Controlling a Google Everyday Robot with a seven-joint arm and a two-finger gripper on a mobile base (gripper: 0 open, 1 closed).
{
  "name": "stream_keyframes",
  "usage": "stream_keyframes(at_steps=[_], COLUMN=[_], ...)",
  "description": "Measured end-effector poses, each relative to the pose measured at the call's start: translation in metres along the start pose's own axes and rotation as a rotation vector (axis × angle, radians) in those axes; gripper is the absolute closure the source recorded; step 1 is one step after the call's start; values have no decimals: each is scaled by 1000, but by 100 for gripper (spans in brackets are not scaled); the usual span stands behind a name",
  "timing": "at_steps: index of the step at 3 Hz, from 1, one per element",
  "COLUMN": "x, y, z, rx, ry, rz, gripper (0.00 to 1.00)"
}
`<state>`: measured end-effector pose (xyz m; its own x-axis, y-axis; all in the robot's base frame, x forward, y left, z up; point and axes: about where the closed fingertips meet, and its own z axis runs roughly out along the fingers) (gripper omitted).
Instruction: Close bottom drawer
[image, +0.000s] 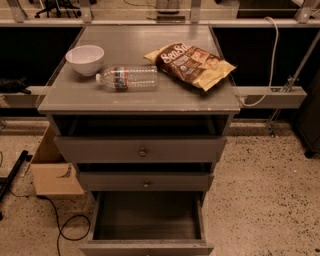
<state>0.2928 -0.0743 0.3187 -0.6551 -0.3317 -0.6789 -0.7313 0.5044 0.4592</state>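
The bottom drawer (146, 247) of the grey cabinet is pulled far out toward me, and its empty inside shows from above. Its front panel runs along the lower edge of the view, so its knob is cut off. Above it sit the middle drawer (146, 181) and the top drawer (141, 149), each with a small round knob and each slightly out. The gripper is not in view.
On the cabinet top (65, 100) lie a white bowl (85, 59), a plastic bottle (128, 78) on its side and a chip bag (191, 64). A cardboard box (54, 169) and a black cable (60, 222) sit on the speckled floor at left. A white cable (272, 55) hangs at right.
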Motion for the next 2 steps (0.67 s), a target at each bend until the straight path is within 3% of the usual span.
stream_keyframes(at_steps=[1, 2], x=[-2, -3], y=[-6, -5], z=[5, 8], rx=[92, 97], ry=[-17, -22], rz=[-56, -48], gripper=[100, 100])
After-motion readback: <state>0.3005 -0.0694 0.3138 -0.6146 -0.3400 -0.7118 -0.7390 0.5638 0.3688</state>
